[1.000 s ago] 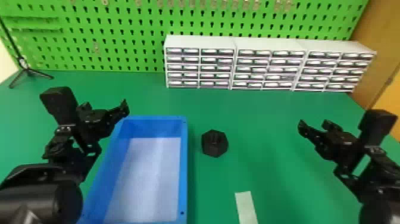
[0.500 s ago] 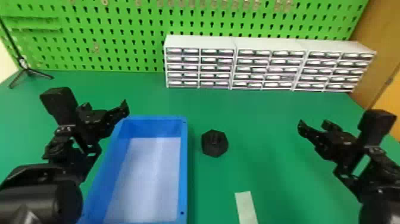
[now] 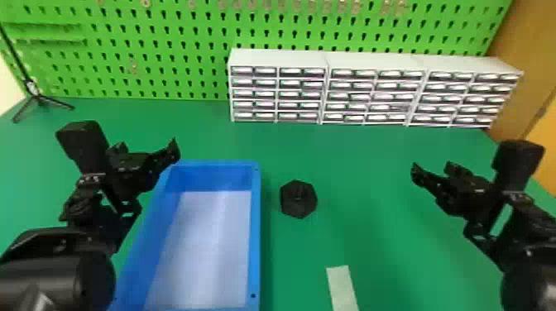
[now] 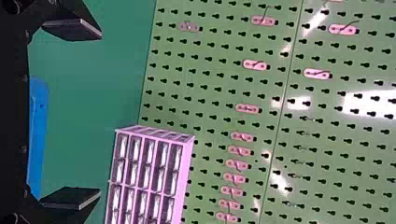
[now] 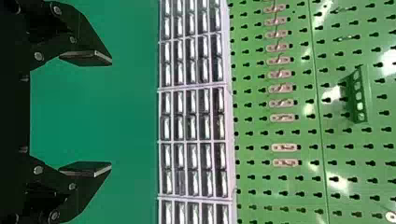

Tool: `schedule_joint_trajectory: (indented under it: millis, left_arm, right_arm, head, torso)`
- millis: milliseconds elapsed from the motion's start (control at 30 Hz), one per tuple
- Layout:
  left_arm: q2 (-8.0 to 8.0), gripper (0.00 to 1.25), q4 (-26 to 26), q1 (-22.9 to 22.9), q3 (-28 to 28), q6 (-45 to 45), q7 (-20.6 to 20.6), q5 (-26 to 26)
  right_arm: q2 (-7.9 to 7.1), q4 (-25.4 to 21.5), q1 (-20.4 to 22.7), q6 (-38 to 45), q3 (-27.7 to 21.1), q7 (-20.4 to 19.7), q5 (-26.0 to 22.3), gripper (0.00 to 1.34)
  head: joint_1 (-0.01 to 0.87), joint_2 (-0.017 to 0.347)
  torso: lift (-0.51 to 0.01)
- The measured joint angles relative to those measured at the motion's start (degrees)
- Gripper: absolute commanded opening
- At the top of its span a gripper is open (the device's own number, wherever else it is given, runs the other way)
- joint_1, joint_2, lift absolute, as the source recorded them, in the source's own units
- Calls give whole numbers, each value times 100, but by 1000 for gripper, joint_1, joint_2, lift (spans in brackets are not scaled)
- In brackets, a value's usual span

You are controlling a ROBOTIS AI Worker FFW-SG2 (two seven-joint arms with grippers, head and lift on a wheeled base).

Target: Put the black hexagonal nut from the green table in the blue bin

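Head view: the black hexagonal nut [image 3: 298, 198] sat on the green surface [image 3: 384, 256], just off the R side of the blue bin [image 3: 255, 240], w/ a strip of green btwn them. My L gripper [image 3: 147, 149] hung by the bin's far L corner, fingers apart. My R gripper [image 3: 432, 168] was well to the R of the nut, its fingers apart too, w/ nothing held in either. A pale strip [image 3: 341, 285] lay on the surface, nearer me than the nut & a bit to its R. At the back, white drawer cabinets [image 3: 376, 60] stood in a row in front of the green pegboard [image 3: 165, 25], w/ a black tripod [image 3: 37, 97] at far L.

L wrist view: my L gripper [image 4: 100, 113] had its two flat fingers wide apart, only air btwn the pads. I also saw part of the bin's edge, some cabinets, & the pegboard w/ pink hooks [image 4: 254, 65].

R wrist view: my R gripper [image 5: 110, 112] had a wide gap btwn its fingers, same deal. Past them were the cabinets, & a green rack [image 5: 358, 95] on the pegboard.
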Motion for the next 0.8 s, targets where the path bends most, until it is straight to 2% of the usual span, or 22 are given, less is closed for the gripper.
schedule_joint_trajectory:
  millis: [300, 600, 800]
  left_arm:
    - [0, 1146, 0, -6, -4, 0, 0, 0]
    - [0, 1143, 0, -10, -5, 0, 0, 0]
    - [0, 1143, 0, -17, -7, 0, 0, 0]
  right_arm:
    - [-57, -391, -252, 1207, 223, -1, 329, 870]
    - [-213, -629, -547, 2535, 544, -1, 514, 870]
    - [-262, -749, -745, 3247, 764, -1, 708, 870]
  head:
    - [692, 8]
    - [692, 8]
    - [692, 8]
  torso:
    - [-97]
    - [-97]
    - [-97]
